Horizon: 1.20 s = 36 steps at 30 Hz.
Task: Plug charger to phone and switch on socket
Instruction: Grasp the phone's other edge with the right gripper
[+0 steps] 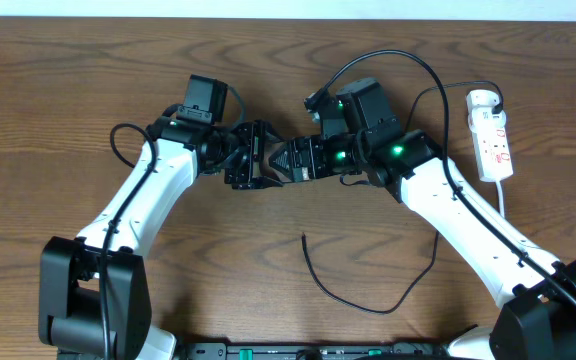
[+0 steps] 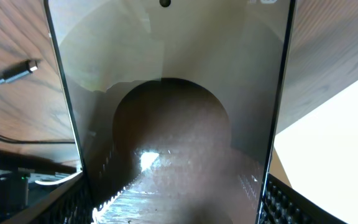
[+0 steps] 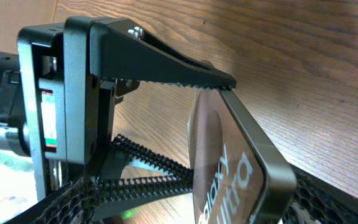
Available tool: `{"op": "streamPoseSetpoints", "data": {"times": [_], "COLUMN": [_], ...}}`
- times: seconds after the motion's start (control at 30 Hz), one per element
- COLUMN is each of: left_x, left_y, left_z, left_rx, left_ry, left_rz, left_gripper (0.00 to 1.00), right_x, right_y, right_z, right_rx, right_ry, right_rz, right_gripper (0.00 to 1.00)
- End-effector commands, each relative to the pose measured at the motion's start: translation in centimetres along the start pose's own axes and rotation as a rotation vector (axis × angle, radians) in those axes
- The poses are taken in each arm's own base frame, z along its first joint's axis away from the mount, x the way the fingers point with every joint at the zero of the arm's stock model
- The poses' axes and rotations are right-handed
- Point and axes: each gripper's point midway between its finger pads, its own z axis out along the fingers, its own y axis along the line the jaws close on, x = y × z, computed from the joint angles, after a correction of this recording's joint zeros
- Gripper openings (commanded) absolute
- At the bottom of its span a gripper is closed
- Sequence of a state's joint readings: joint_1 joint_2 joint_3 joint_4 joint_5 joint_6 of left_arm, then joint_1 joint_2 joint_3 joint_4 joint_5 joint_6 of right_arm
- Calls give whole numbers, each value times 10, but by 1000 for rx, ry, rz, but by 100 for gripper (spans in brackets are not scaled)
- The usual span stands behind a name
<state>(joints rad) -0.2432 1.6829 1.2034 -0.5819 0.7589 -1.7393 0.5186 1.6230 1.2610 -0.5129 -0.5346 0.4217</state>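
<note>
The phone (image 1: 288,161), bronze-tan with white lettering (image 3: 229,180), is held on edge above the table's middle. My left gripper (image 1: 258,160) is shut on it; its toothed fingers (image 3: 166,68) clamp the phone's two long edges. In the left wrist view the phone (image 2: 173,112) fills the frame between the pads (image 2: 73,205). My right gripper (image 1: 310,160) stands open around the phone's other end, one pad (image 3: 61,199) well clear of its face. The charger (image 1: 368,308) lies slack on the table in front, its plug tip (image 2: 28,66) free. The socket (image 1: 491,135) lies at the far right.
A white cord (image 1: 501,200) runs from the socket toward the front. Thicker black robot cables (image 1: 388,60) loop over the right wrist. My right arm (image 1: 468,215) crosses above part of the charger's cable.
</note>
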Motion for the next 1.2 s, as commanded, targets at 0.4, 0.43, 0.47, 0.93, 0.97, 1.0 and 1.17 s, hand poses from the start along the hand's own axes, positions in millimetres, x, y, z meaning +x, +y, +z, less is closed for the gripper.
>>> {"op": "streamPoseSetpoints", "data": {"times": [0.4,0.43,0.47,0.93,0.97,1.0,1.17], "left_x": [26,26,26,38,39,39,41], "left_y": [-2,-2,-2,2,2,2,2], "left_z": [-7,-7,-7,-9,-9,-9,-9], "left_rx": [6,6,6,-17,-18,-18,-22], "left_ry": [106,106,106,179,181,181,193], "left_rz": [-45,-46,-45,-55,-55,-55,-55], "left_gripper": [7,7,7,7,7,7,7], "right_x": [6,6,6,7,7,7,8], "right_y": [-5,-5,-5,-5,-5,-5,-4], "right_z": [6,6,6,8,8,8,9], "right_rx": [57,59,60,70,76,77,76], "right_ry": [-3,-3,-4,-7,-10,-10,-8], "right_rz": [67,73,78,146,150,148,156], "right_gripper": [73,70,69,63,62,62,61]}}
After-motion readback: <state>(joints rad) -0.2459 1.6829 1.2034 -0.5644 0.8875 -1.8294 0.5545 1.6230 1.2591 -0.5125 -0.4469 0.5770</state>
